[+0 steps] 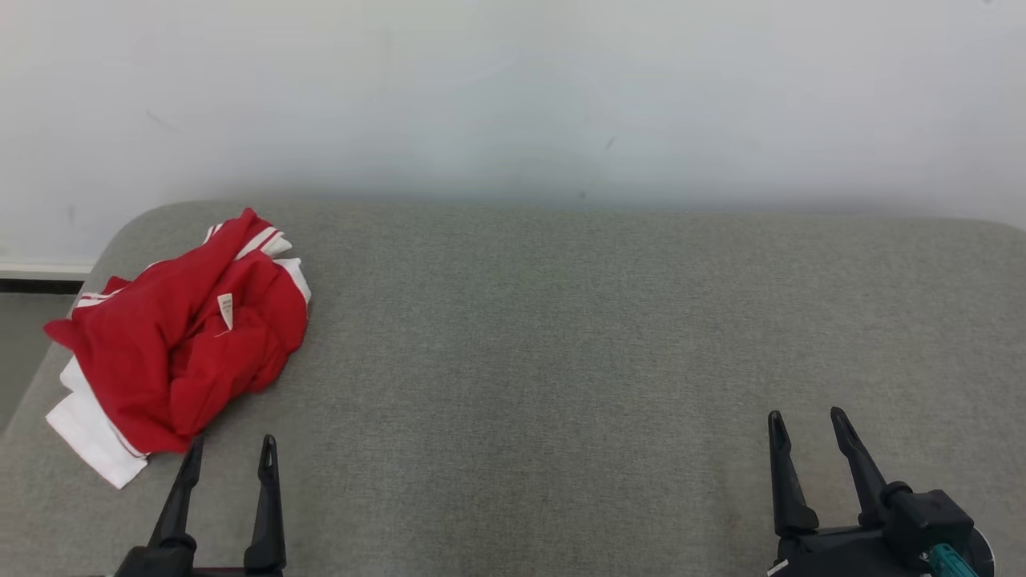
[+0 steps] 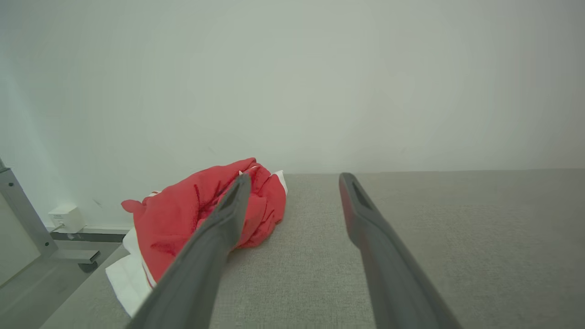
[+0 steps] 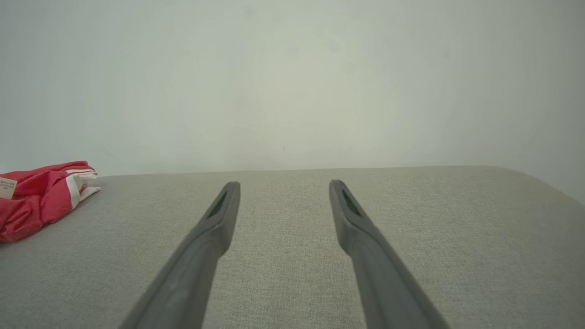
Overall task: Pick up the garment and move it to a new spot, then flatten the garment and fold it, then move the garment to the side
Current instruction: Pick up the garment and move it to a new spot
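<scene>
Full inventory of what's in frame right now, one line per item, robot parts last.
garment: one, red with white trim, crumpled at the left end of the padded surface
tag: one, white, on top of the garment
padded surface: one, grey fabric, across the head view
wall: one, off-white, behind the surface
small box: one, white, low on the wall, left of the surface
left gripper: one, dark, open, by the garment's near edge
right gripper: one, dark, open, at the right
</scene>
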